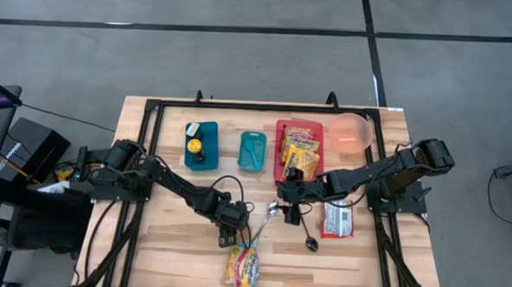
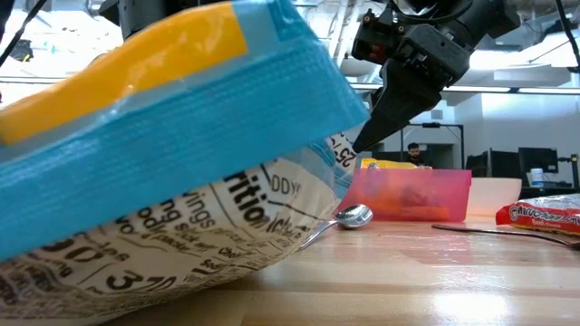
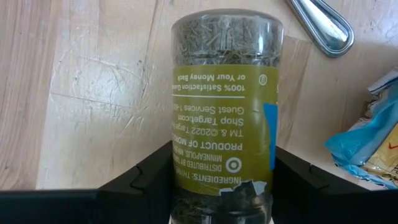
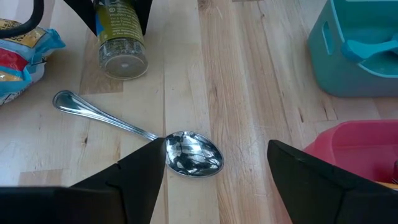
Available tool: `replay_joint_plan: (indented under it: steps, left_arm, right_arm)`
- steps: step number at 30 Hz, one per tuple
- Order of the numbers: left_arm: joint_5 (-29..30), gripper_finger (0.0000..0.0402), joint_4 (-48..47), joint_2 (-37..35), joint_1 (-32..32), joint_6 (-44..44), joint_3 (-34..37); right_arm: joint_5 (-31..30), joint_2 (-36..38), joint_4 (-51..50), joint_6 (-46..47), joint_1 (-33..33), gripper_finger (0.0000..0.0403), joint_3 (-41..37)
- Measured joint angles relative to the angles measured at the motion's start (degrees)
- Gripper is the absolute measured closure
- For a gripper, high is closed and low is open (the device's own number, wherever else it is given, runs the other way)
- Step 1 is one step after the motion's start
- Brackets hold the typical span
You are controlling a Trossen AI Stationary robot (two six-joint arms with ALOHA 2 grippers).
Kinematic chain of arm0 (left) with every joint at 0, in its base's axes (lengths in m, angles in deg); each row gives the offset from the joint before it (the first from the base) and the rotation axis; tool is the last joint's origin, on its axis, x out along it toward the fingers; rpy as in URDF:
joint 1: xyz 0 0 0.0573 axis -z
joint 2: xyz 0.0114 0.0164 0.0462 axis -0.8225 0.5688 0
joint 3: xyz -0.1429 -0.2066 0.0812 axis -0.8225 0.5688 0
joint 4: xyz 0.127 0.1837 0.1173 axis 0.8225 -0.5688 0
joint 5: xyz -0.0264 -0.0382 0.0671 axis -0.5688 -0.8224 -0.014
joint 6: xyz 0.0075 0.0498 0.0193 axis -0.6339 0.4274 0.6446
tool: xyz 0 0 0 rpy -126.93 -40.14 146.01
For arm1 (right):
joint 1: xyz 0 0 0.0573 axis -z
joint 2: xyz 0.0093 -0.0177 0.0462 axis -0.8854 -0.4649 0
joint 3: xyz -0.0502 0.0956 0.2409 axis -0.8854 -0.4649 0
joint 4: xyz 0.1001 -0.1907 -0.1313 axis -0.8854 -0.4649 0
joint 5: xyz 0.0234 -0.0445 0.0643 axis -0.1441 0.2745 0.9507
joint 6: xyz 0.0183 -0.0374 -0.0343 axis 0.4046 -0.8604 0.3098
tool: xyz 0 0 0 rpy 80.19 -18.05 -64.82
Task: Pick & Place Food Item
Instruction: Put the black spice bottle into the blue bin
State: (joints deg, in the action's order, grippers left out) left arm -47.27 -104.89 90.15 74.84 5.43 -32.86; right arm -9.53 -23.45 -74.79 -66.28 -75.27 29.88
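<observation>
A clear jar of dried green herbs with an olive label sits between the fingers of my left gripper, which is shut on it; the right wrist view shows the jar too. In the high view my left gripper is at the table's near middle. A metal spoon lies flat on the wood. My right gripper hangs open just above the spoon's bowl, touching nothing. In the low view its finger points down. My left gripper pinches the jar's labelled side walls between its two fingers, at the jar end nearest the wrist. The fingers come steeply from above. The jar hangs tilted below them, its round free end low over the wood; whether that end touches I cannot tell.
A blue and yellow snack bag lies at the near edge and fills the low view. Farther back stand a red tray of snack packs, two teal bins and a pink bowl. A red candy pack and a black spoon lie at right.
</observation>
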Motion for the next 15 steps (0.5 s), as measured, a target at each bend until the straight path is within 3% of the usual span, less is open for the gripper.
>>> replay_joint_plan:
  steps: [10,15]
  left_arm:
    - [-0.1,0.0215,-0.1,-0.2,0.0,0.0,0.0]
    - [0.0,0.0215,-2.5,-5.1,0.0,-1.5,0.0]
  right_arm:
    - [0.0,0.0,0.0,0.0,0.0,0.0127,0.0]
    - [0.0,0.0,0.0,0.0,0.0,0.0127,0.0]
